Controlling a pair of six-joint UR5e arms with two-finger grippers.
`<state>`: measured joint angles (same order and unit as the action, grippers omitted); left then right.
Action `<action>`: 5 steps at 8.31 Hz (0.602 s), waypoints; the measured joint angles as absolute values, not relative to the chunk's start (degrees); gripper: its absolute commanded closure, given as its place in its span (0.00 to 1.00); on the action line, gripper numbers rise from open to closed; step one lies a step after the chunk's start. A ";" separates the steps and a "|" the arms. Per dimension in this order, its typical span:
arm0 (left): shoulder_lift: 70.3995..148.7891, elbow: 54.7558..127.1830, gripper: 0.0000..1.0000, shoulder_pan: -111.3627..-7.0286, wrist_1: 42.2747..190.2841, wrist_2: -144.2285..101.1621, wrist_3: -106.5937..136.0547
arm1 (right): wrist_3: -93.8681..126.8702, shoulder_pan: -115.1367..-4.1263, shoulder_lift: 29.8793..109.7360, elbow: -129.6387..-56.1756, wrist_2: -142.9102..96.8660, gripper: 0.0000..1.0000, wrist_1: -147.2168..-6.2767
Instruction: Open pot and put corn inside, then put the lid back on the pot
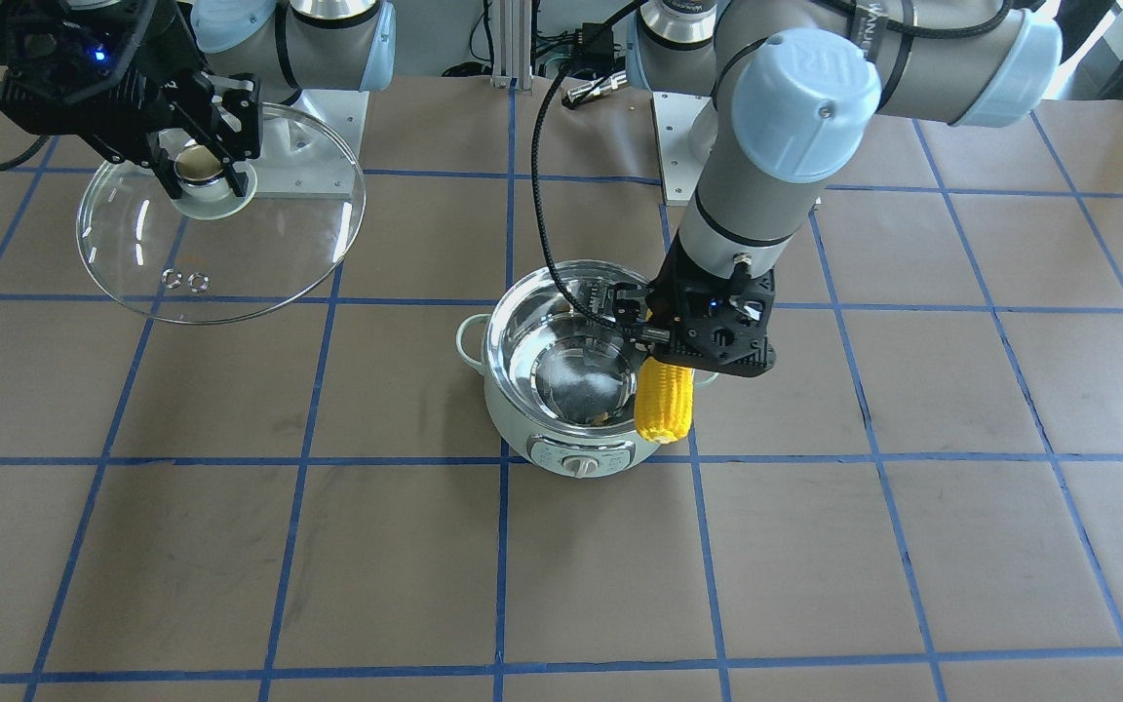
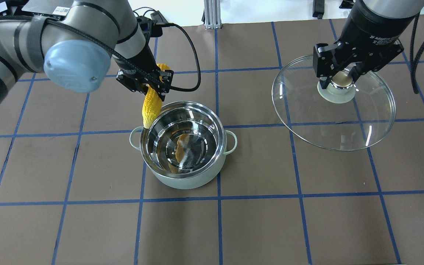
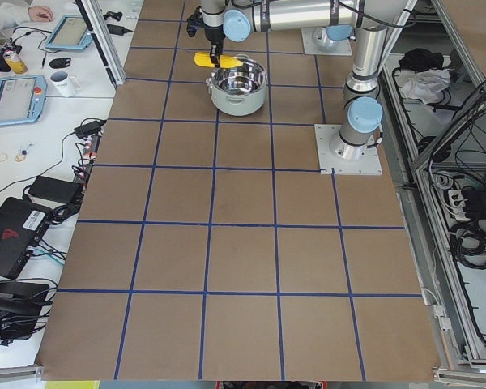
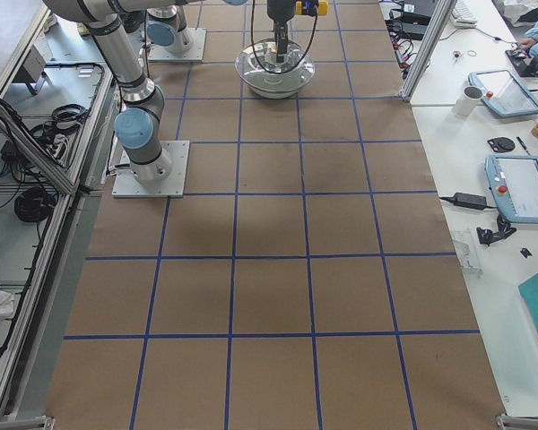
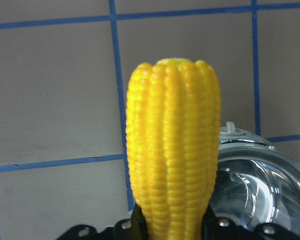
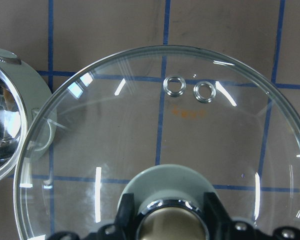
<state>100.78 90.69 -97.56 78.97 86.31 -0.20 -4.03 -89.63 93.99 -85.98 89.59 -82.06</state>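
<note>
The mint-green pot [image 2: 186, 180] stands open on the table, its steel inside bare; it also shows in the front view [image 1: 561, 429]. My left gripper [image 2: 152, 87] is shut on the yellow corn [image 2: 151, 106] and holds it above the pot's rim on my left side, tip slanting down toward the pot. The corn hangs at the rim in the front view [image 1: 665, 402] and fills the left wrist view [image 5: 172, 150]. My right gripper [image 2: 339, 79] is shut on the knob of the glass lid [image 2: 344, 121], held in the air to the pot's right, also in the right wrist view [image 6: 160, 145].
Brown table [image 2: 256, 224] with blue tape grid lines. The two arm base plates [image 1: 688, 127] stand at the robot's side of the table. Desks with tablets and cables lie beyond the table's far side [image 3: 32, 97].
</note>
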 measured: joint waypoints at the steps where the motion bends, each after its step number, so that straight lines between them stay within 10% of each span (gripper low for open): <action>1: 100.82 92.83 1.00 -98.80 79.04 86.25 -0.17 | -4.04 -89.65 94.06 -86.02 89.57 0.67 -81.74; 5: 101.49 97.87 1.00 -102.95 78.81 86.34 0.10 | -4.04 -89.65 94.36 -86.25 89.48 0.67 -81.21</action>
